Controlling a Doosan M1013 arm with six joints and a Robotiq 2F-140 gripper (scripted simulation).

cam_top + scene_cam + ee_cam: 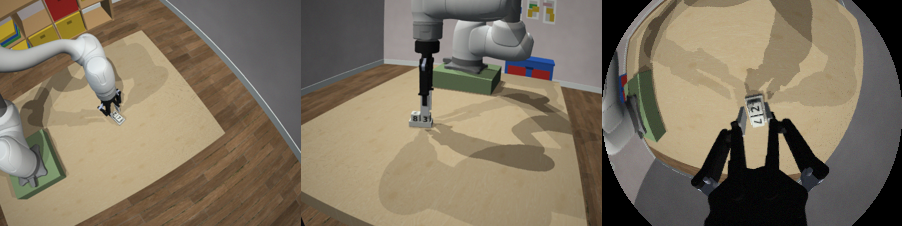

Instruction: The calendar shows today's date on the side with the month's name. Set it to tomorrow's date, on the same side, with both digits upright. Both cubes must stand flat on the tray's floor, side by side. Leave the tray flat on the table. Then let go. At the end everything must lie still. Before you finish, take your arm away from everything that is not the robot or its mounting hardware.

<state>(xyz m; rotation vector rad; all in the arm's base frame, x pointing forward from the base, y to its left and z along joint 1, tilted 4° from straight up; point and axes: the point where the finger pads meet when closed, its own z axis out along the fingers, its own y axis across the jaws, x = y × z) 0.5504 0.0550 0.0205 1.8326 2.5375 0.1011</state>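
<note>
Two white cubes stand side by side in a small grey tray (121, 123) near the middle of the table (160, 130). Each view gives different faces. From above, the tops read 2 (114, 114) and 7 (120, 117). The exterior view shows the side faces instead, 8 (415, 118) on the left and 3 (425, 118) on the right, above the tray's low front wall (420, 124). Both cubes look level there. The month's name cannot be made out on the tray in any view. The wrist view looks straight down on the two tops (755, 111), and its digits also read 2 and 7. It alone shows the gripper (756, 120) with one fingertip on each side of the near end of the calendar. The exterior view shows the gripper (425, 110) hanging upright with one finger reaching down behind the 3 cube. The jaws are partly spread and pinch nothing. Whether the pads touch that cube cannot be told.
</note>
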